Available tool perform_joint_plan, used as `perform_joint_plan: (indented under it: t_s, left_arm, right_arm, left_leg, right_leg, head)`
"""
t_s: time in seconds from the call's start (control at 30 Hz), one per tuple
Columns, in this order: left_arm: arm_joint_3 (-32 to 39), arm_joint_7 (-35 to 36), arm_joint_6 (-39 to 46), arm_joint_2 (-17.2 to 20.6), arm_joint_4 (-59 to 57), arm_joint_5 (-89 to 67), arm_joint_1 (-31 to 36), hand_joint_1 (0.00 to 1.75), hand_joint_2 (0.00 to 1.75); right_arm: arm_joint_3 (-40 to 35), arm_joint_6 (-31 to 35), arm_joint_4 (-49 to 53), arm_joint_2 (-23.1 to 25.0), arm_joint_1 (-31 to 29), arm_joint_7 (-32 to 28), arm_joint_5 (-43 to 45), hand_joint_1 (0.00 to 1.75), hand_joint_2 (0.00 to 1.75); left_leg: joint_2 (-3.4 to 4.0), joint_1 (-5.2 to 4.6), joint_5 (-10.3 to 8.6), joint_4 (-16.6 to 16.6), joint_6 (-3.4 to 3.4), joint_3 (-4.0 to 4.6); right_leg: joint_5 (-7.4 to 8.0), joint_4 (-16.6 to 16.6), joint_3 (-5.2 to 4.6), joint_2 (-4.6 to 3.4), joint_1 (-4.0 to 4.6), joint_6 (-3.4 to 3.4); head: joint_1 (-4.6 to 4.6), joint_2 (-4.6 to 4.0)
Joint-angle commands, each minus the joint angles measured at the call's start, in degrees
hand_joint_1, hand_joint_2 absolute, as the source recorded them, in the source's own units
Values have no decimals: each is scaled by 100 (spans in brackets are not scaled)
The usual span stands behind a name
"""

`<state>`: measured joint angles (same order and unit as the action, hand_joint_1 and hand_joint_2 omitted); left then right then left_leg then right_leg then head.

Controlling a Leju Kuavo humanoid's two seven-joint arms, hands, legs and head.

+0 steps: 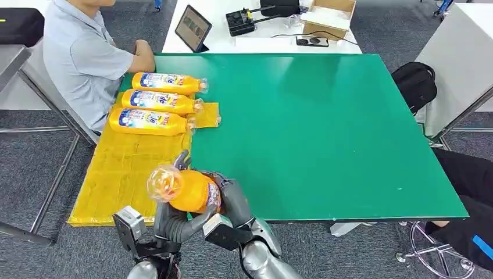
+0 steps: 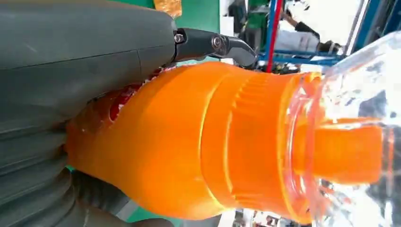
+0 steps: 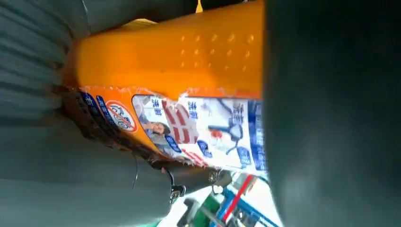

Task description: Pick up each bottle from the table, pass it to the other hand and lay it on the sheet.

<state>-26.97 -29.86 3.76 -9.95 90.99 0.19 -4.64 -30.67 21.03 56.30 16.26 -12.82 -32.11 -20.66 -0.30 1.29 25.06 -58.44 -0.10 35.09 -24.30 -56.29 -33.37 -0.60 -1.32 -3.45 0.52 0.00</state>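
Observation:
An orange bottle [image 1: 189, 190] with a clear cap is held in the air over the table's near edge, its cap pointing left. My left hand [image 1: 168, 221] grips it from below and my right hand [image 1: 232, 200] wraps its labelled base end. In the left wrist view the bottle [image 2: 198, 142] lies against my left hand [image 2: 71, 61], with a dark finger over its shoulder. The right wrist view has the bottle's label [image 3: 203, 127] close up inside my right hand [image 3: 56, 179]. The yellow sheet [image 1: 122, 174] lies just left of the hands.
Three more orange bottles [image 1: 165, 83] [image 1: 160, 101] [image 1: 148, 121] lie side by side on the sheet's far end. A person in a grey shirt [image 1: 81, 58] sits at the far left corner. The green table [image 1: 314, 133] stretches to the right; a white desk with devices [image 1: 261, 26] stands behind.

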Motion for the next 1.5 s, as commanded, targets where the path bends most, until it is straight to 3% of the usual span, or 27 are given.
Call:
perform_joint_plan:
  t_s: [0.03,0.17,0.2,0.23,0.27,0.47,0.5,0.53,0.57,0.6,0.87,1.07,1.3,1.5]
  left_arm:
    - [-329,424,282,138,-630,-961,306,0,175]
    - [-337,549,251,111,-787,-1064,349,0,175]
    - [-345,606,219,123,-818,-1103,375,154,175]
    - [-345,606,219,123,-818,-1103,375,154,175]
    - [-341,643,151,129,-842,-1075,395,175,175]
    - [-208,600,-58,69,-784,-748,392,175,175]
    - [-123,727,-459,66,-750,-159,351,175,175]
    - [-110,706,-476,85,-738,-120,336,175,175]
    - [-99,655,-533,90,-711,-33,321,175,175]
    - [-32,720,-813,101,-670,403,281,175,175]
    - [375,869,-1219,247,-336,1415,127,175,175]
    - [1031,978,-660,314,-441,1217,198,175,175]
    - [1055,977,-434,284,-452,1018,195,175,175]
    - [1703,1237,408,645,-532,-102,382,175,175]
  right_arm:
    - [-303,36,-353,-28,-332,113,-161,175,175]
    - [-357,-16,-189,-27,-339,180,-198,175,175]
    - [-377,-55,-145,-30,-343,183,-193,175,175]
    - [-377,-55,-145,-30,-343,183,-193,175,175]
    - [-386,-87,-106,-30,-345,188,-180,175,175]
    - [-382,-202,-5,-32,-314,202,-81,175,175]
    - [-387,-301,9,-49,-273,123,22,148,175]
    - [-390,-325,2,-52,-250,84,59,56,175]
    - [-399,-351,6,-60,-231,21,98,10,175]
    - [-396,-362,-28,-55,-189,-26,166,0,0]
    - [-273,-283,77,-135,50,-257,386,0,0]
    - [-12,-13,250,-175,296,-501,498,0,0]
    - [35,101,272,-154,316,-534,485,0,0]
    - [368,529,478,-127,528,-717,576,0,0]
  left_leg:
    - [4,-4,3,11,8,-28]
    - [2,-3,2,8,6,-20]
    - [4,-2,3,8,7,-23]
    - [6,-2,3,7,8,-22]
    - [2,-3,1,6,7,-15]
    - [7,-2,4,4,8,-16]
    - [6,-3,2,4,6,-12]
    - [5,-2,1,4,4,-9]
    - [5,-1,4,5,7,-18]
    - [8,0,5,6,8,-23]
    - [9,-1,8,8,8,-28]
    - [3,0,2,9,5,-17]
    - [-4,-2,0,8,6,-14]
    - [-1,1,0,12,4,-22]
  right_leg:
    - [-4,7,25,5,1,19]
    - [-3,5,17,5,1,15]
    - [-2,6,19,3,3,17]
    - [-3,5,18,2,3,16]
    - [-2,4,12,4,1,12]
    - [-2,3,14,0,2,13]
    - [-1,2,10,0,1,10]
    - [-1,2,7,1,1,9]
    - [-3,4,16,2,3,14]
    - [-4,6,21,2,5,18]
    - [-6,6,24,0,4,17]
    - [-2,7,14,4,4,13]
    - [-4,5,9,12,2,13]
    - [-3,9,16,9,4,16]
  head:
    - [-2,0]
    - [-2,0]
    - [-2,0]
    - [-2,0]
    - [-2,0]
    - [0,0]
    - [-2,0]
    - [-2,0]
    - [0,0]
    - [0,0]
    - [-2,0]
    - [0,0]
    - [-2,0]
    - [0,0]
